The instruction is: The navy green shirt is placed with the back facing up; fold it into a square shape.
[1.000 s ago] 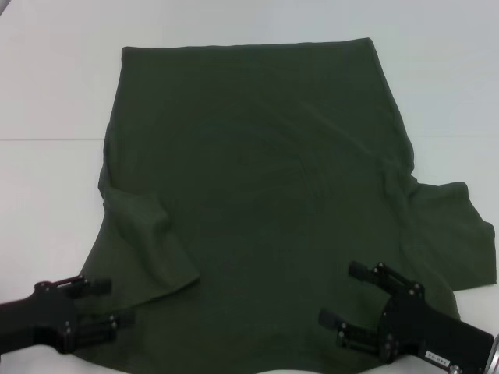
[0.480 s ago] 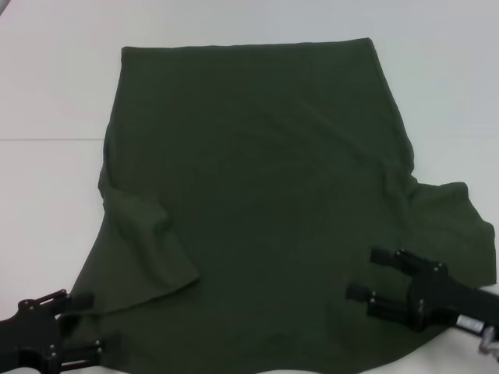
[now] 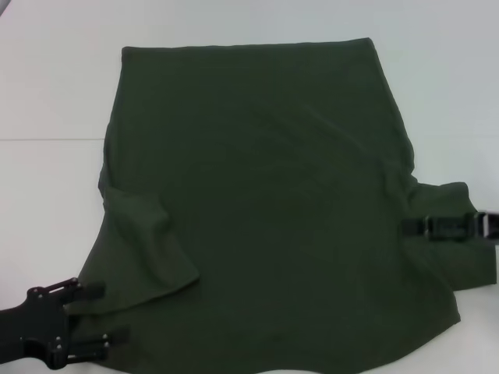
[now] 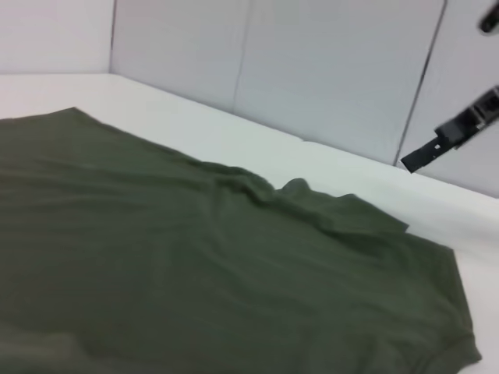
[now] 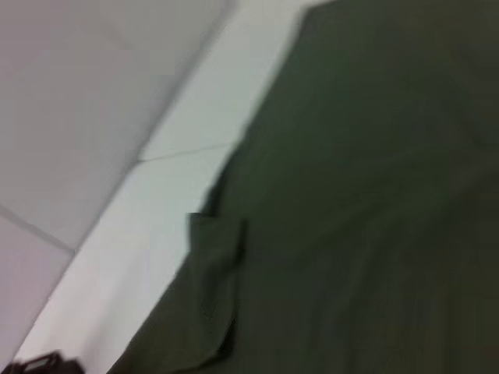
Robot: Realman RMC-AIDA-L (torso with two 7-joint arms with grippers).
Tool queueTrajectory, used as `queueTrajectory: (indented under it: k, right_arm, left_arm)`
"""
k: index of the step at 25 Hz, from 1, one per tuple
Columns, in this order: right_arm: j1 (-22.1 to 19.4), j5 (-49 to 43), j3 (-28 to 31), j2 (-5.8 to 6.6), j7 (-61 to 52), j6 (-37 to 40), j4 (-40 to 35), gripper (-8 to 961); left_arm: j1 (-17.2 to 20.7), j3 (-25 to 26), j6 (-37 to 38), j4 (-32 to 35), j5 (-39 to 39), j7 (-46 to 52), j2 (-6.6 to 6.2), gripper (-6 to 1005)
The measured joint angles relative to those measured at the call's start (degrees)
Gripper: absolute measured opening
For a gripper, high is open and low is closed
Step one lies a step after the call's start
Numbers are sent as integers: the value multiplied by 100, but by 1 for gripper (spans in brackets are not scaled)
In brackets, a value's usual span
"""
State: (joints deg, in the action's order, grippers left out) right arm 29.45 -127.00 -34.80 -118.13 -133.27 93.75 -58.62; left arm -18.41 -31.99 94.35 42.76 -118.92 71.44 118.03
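The navy green shirt (image 3: 265,195) lies spread flat on the white table, its hem at the far side. Its left sleeve (image 3: 148,249) is folded in over the body, and the right sleeve (image 3: 456,249) sticks out to the side. My left gripper (image 3: 111,313) is open at the shirt's near left corner, its fingers pointing over the cloth edge and holding nothing. My right gripper (image 3: 412,227) hovers above the right sleeve, turned edge-on. In the left wrist view the right gripper (image 4: 468,78) shows its fingers spread apart and empty. The right wrist view shows the shirt (image 5: 366,202).
The white table (image 3: 47,93) runs all around the shirt, with a seam line on the left. Pale wall panels (image 4: 327,70) stand behind the table's far edge. The left gripper (image 5: 39,364) shows as a dark tip in the right wrist view.
My right gripper has swung from the shirt's near right part out to the right sleeve and turned edge-on. The left gripper dipped toward the near edge, then came back slightly. The shirt has not moved.
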Motion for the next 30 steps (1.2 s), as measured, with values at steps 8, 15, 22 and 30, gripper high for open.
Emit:
queueTrajectory:
  k: [8,15,22,30]
  right_arm:
    - [588,-1626,-120,384,-2402,138,-614,942]
    - [1160,-3103,-113,577,-3182,-4,-383,942]
    - [1342,-3762,-114,617,-3369,-398,155,942]
    - [1244,-3717,-78,616,-3368,-1203,784,941]
  left_arm:
    - [-74,-33,153,154,19,28,1,875]
    - [-165,-239,186,152,-4,23,28,874]
    - [-165,-252,170,146,-4,22,35,875]
    - [-183,-256,99,106,-3,-6,44,875]
